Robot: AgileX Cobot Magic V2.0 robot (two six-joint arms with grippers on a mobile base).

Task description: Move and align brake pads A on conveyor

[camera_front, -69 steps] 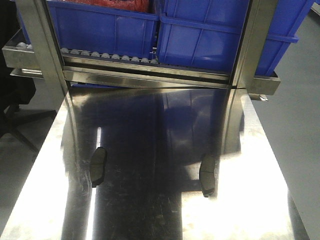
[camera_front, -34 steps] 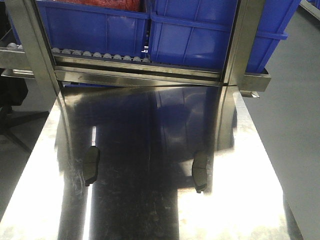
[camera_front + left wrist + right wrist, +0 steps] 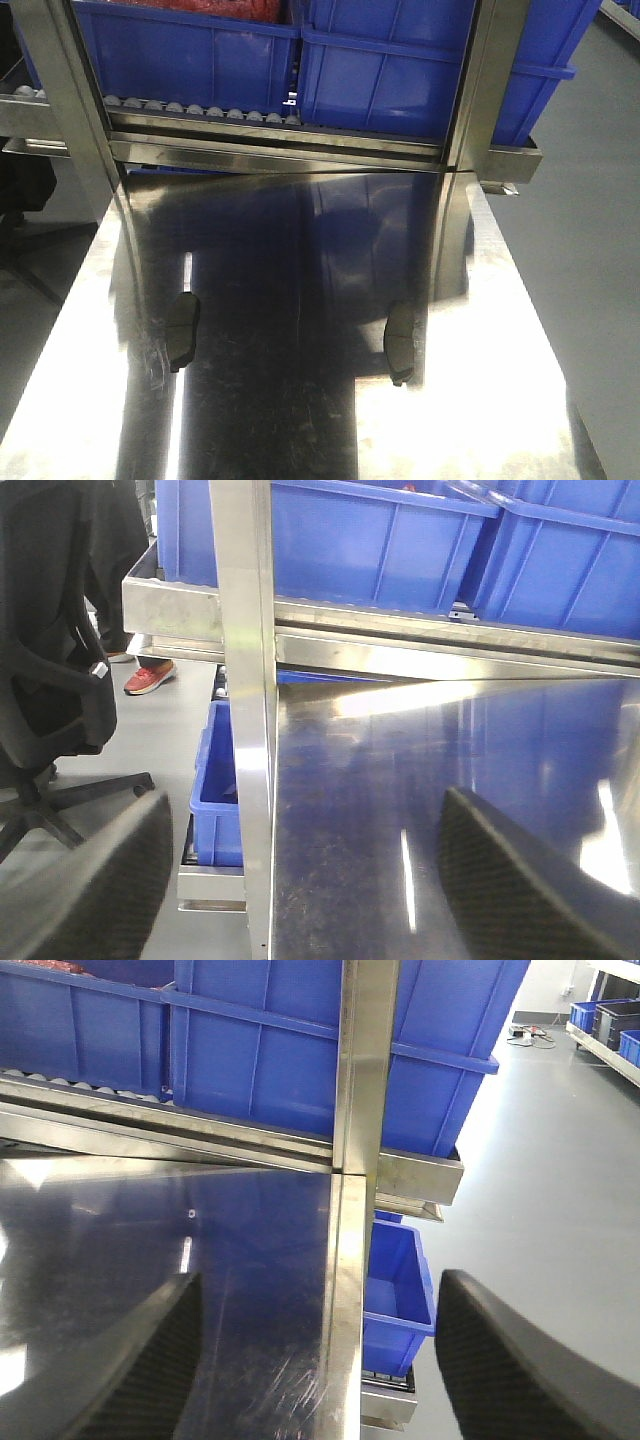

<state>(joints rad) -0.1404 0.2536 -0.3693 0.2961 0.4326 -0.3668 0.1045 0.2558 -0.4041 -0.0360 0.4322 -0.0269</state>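
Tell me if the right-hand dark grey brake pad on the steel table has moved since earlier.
No. Right of centre on the shiny steel table, the dark grey curved brake pad keeps its spot; the whole view slid left together.

The left gripper (image 3: 305, 815) shows only two blurred dark fingers (image 3: 95, 885), spread wide and cut off by the bottom edge; the right gripper (image 3: 315, 1295) looks the same. Left of the left gripper an office chair (image 3: 50, 670) is cropped, and the wearer of a red shoe (image 3: 150, 677) is hidden. Ahead of both grippers the blue bins (image 3: 400, 80) lose their tops, their red contents (image 3: 215, 7) unidentifiable. Grooves on the brake pads A (image 3: 183, 330) are too small to tell.
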